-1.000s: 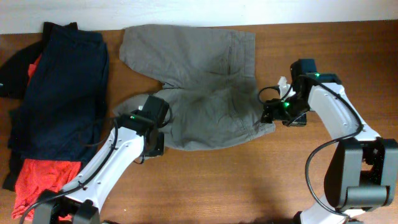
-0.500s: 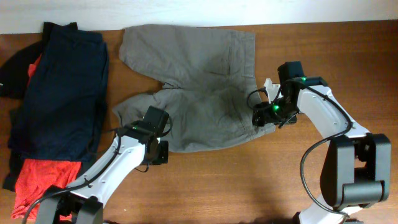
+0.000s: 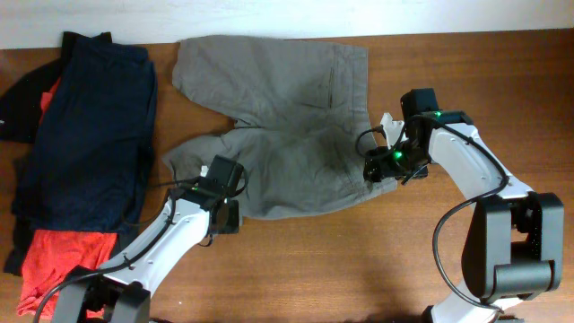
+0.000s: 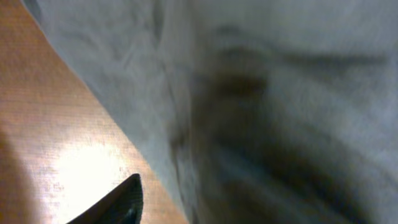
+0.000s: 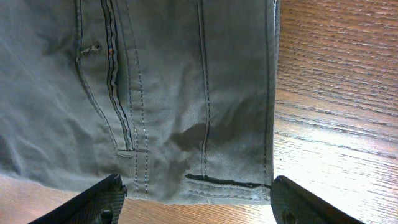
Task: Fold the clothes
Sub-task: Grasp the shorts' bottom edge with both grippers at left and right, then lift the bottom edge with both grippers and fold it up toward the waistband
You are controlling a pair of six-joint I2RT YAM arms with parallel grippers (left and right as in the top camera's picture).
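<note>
Grey-olive shorts [image 3: 278,126] lie wrinkled, legs spread; right pincer [image 5: 198,204] gapes wide at their waistband corner; left pincer [image 3: 224,212], can't tell.

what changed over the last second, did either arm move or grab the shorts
The right gripper slid left, and the waistband corner of the shorts stayed where it was. Its fingers now stand open astride that corner. The left gripper drew back slightly toward the near table edge, by the lower leg's hem. No clear grasp shows. The navy garment and orange-red garment stayed put.
</note>
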